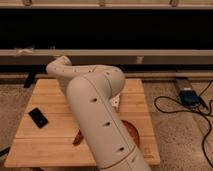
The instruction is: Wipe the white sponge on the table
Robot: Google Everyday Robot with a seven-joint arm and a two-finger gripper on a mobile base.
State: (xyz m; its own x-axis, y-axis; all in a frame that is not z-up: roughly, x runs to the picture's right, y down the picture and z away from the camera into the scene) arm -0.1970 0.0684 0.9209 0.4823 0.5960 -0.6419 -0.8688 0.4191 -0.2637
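One arm (97,110) bent over the table (50,142), fingers hidden behind it, pressed together

My arm (95,110) fills the middle and is cut off at the near edge. It hides my closed gripper somewhere over the table (50,142), along with most of an orange dish (133,134) and a white bar (116,101). The white sponge cannot be made out.

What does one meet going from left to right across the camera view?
Black phone → robot arm → blue box on the floor. The gripper is out of sight, apparently behind the arm.
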